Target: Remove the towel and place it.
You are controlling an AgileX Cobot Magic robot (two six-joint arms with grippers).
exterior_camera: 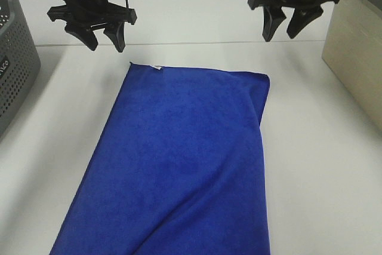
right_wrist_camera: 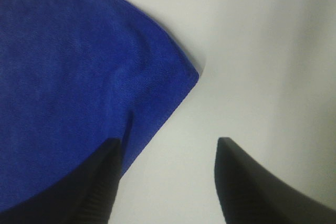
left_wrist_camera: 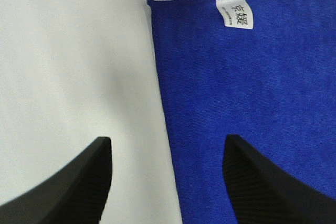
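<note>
Item: towel (exterior_camera: pixel 185 159), blue, flat on table (exterior_camera: pixel 322 165), centre to bottom of frame (white tag (exterior_camera: pixel 156 67) at upper edge). My left jaws, upper left, apart; my right jaws, upper right, apart.

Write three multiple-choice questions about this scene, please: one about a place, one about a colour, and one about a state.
1. Where does the deep blue rectangular plush towel lie?
A) spread on the white table
B) on the floor
C) hanging from a gripper

2. What colour is the small tag at the towel's short edge?
A) red
B) white
C) yellow

3. In what state are the black left gripper and right gripper?
A) both shut on the towel
B) both open and empty
C) one open, one shut

Answers:
1 A: the high view shows the towel lying on the table.
2 B: the left wrist view shows a white tag with dark print.
3 B: each wrist view shows fingers apart above the towel, gripping nothing.
</note>
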